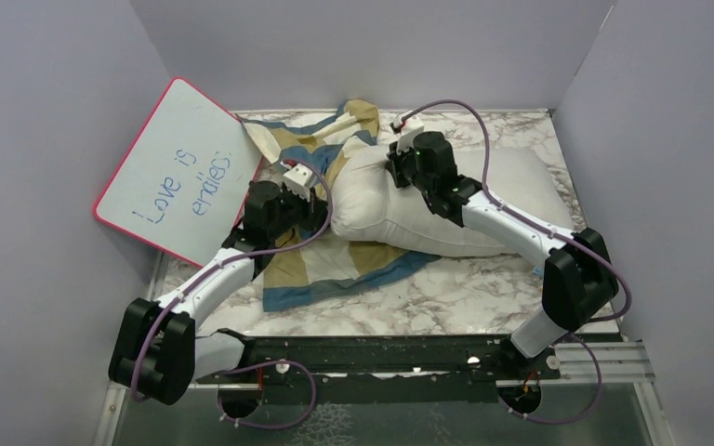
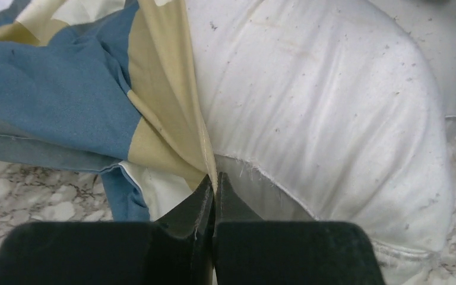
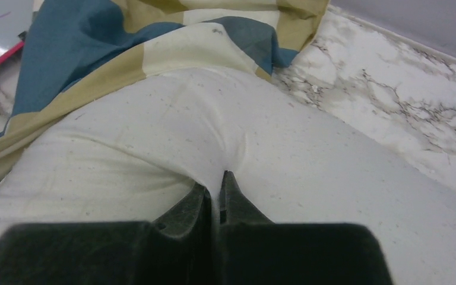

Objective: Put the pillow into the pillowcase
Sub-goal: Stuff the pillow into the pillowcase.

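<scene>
Overhead view: the pillow (image 1: pixel 428 209) lies across the middle of the marble tabletop (image 1: pixel 483 297), with its left end on the checked pillowcase (image 1: pixel 321 274). The pillowcase spreads out from under that end toward the near edge and bunches up toward the back wall. Both arms reach in over the left end of the pillow, but the fingertips are too small to read here.

Left wrist view: the left fingers (image 2: pixel 199 199) are pressed together on a tan hem of the pillowcase, just beside the pillow's seam.

Right wrist view: the right fingers (image 3: pixel 193 202) are closed on a pinch of the pillow's white cover, which puckers at their tips. The pillowcase's blue and cream blocks lie just beyond.

Edges and room: a pink-rimmed whiteboard (image 1: pixel 181 167) leans on the left wall, its lower edge close to the left arm. The pillow's right end lies near the right wall. Bare marble shows in front of the pillow and along the near right side.
</scene>
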Controlling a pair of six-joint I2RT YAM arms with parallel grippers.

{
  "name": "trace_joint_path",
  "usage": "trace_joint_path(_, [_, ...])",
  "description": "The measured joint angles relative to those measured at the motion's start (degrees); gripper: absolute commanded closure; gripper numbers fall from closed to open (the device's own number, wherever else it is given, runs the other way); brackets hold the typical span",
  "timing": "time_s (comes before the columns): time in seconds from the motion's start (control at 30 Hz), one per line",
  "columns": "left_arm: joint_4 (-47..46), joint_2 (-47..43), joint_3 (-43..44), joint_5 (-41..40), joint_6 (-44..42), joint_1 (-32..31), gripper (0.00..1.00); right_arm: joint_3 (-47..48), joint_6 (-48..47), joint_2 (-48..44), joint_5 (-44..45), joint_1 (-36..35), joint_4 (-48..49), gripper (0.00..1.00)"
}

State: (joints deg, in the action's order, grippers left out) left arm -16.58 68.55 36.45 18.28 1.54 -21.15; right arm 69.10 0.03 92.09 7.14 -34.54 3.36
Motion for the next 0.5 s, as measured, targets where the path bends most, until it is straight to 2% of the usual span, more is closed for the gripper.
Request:
trace_joint_path(0.1, [-0.07, -0.26, -1.05, 0.33, 3.10, 0.00, 1.00, 0.04, -0.83, 0.02, -4.26, 0.11, -1.20, 0.63])
trace_joint_path(0.23, [0.04, -1.01, -1.22, 0.39, 6.93, 0.00, 1.00, 2.69, -5.90, -0.04, -13.53, 0.57, -9.29, 0.36])
trace_joint_path(0.37, [0.26, -2.45, -1.20, 0.57, 9.55, 0.00, 1.00, 7.63, -11.69, -0.90, -21.44, 0.92, -19.61, 0.24])
trace_joint_path(0.4, [0.55, -2.71, -1.16, 0.57, 9.86, 0.00, 1.00, 8.00, -13.00, -1.68, -23.34, 0.92, -21.35, 0.17])
trace_joint_path(0.43, [1.22, -2.91, -0.96, 0.55, 10.08, 0.00, 1.00, 8.04, -14.16, -2.69, -25.27, 0.92, -22.91, 0.05])
trace_joint_path(0.5, [2.54, -2.99, -0.33, 0.42, 10.32, 0.00, 1.00, 7.72, -16.85, -5.14, -28.94, 0.96, -25.70, 0.00])
